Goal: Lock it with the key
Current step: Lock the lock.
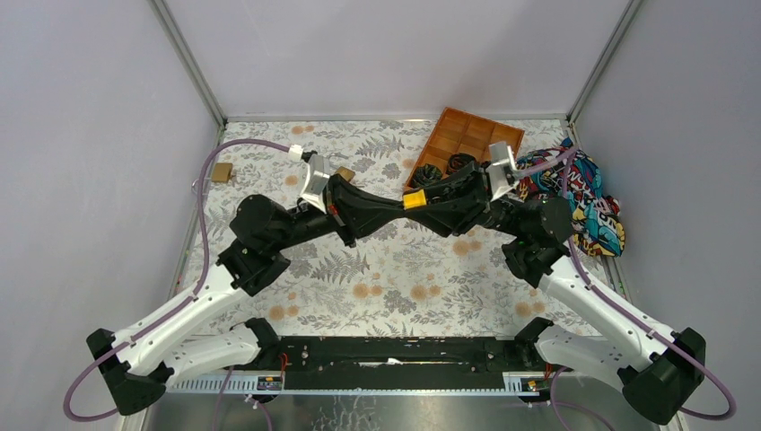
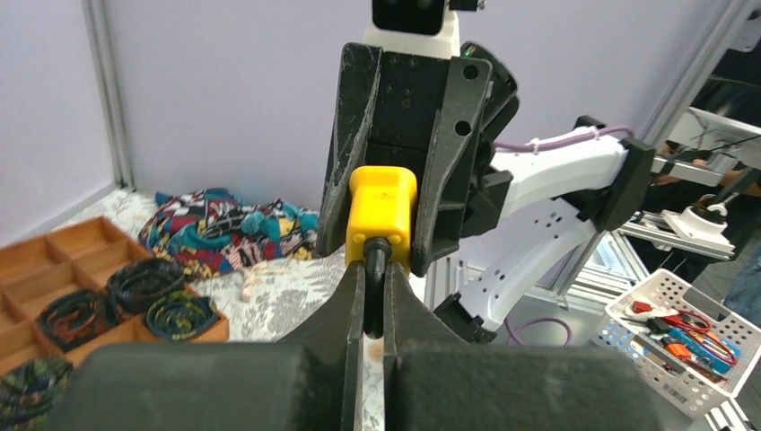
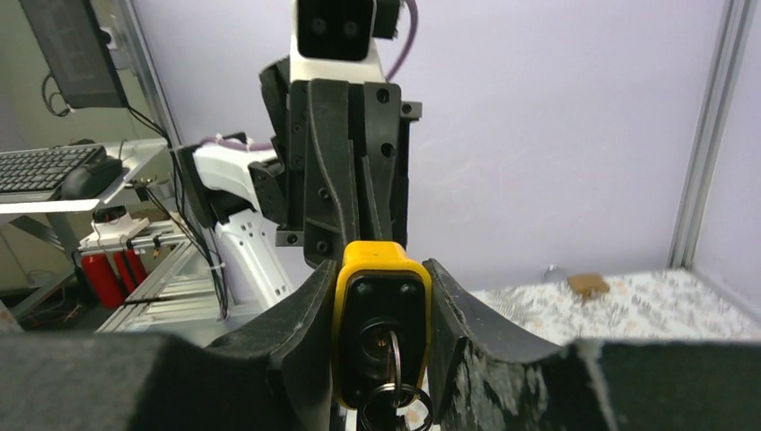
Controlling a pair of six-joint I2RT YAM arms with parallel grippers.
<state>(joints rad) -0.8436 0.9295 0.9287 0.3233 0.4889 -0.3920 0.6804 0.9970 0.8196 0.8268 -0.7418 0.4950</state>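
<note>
Mid-table, right gripper clamps yellow plastic-cased padlock, silver key in keyhole; left gripper pinches padlock's black shackle. Wooden compartment tray at far edge, just right of centre.

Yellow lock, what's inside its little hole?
A silver key is pushed into the keyhole of the yellow lock, with rings hanging below. Its blade is hidden inside.

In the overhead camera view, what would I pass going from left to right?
A small brown block → yellow padlock → colourful cloth.
</note>
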